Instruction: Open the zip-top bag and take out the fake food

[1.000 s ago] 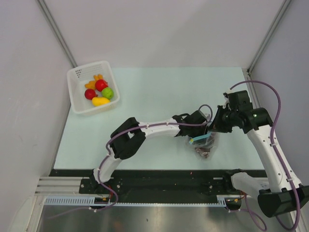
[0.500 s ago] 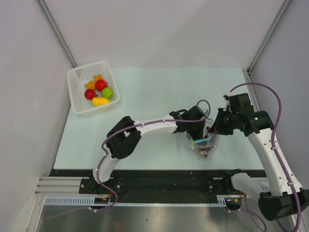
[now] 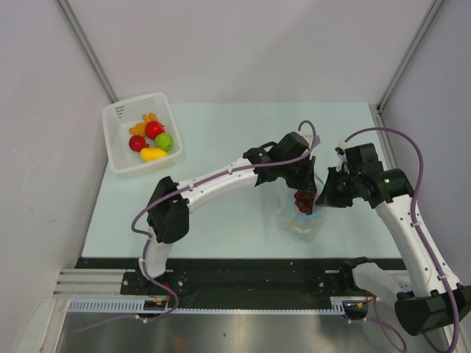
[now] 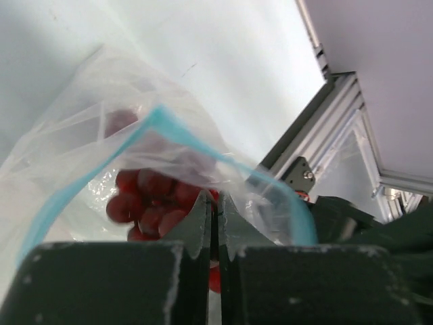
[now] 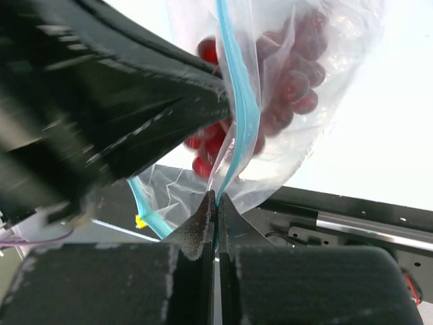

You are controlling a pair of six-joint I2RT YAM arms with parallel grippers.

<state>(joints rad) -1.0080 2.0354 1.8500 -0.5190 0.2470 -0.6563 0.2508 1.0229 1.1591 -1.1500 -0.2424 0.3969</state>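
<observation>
Grape bunch (image 3: 304,200), dark red, sits at the mouth of the zip-top bag (image 3: 302,223); both wrist views show it through the crinkled plastic. Left gripper (image 4: 211,203): fingers pressed together with no gap, clamped on the bunch, red showing just below the tips. Right gripper (image 5: 215,200): fingers together as well, pinching the bag's edge at the teal zip strip (image 5: 237,88). The strip loops open around the grapes. The bag hangs between the two grippers over the near right part of the pale table (image 3: 221,132).

White perforated basket (image 3: 110,141) stands well apart at the far left corner. It holds a yellow piece (image 3: 153,154), two red fruits (image 3: 137,143), a green fruit (image 3: 164,141) and an orange piece (image 3: 143,123). A purple cable (image 3: 412,147) arcs over the right arm. The left arm's black body blocks the upper left of the right wrist view.
</observation>
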